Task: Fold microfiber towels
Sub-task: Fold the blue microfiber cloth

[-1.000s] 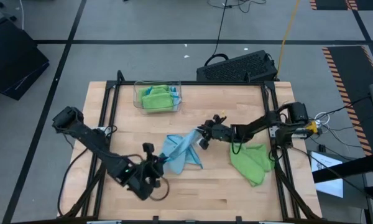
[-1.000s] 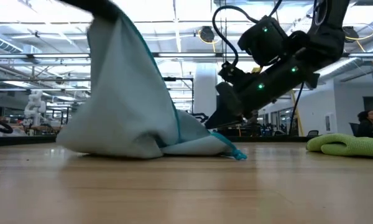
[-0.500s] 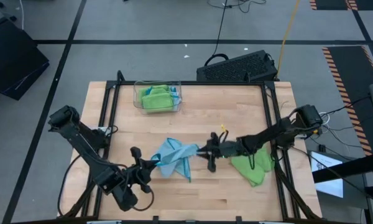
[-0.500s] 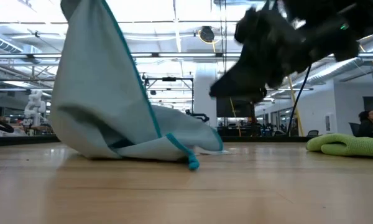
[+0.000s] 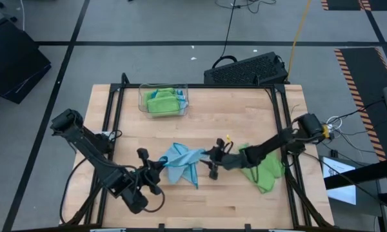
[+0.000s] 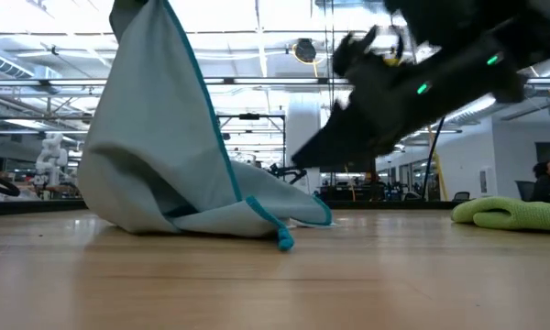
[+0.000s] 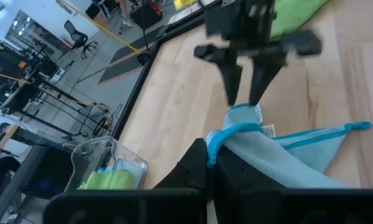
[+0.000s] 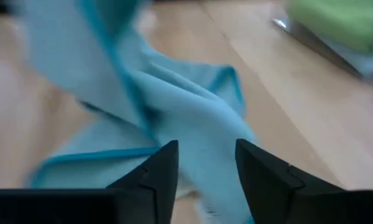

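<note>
Left end effector (image 7: 210, 163) pinches soft blue towel (image 5: 180, 161), tented; right end effector (image 8: 202, 163) parted, empty. Low view and both wrist views show teal hem.

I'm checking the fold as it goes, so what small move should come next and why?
Probably ease the open right gripper down onto the near corner of the light blue towel and close. The left gripper pinches one corner aloft, while the rest lies crumpled on the table.
</note>
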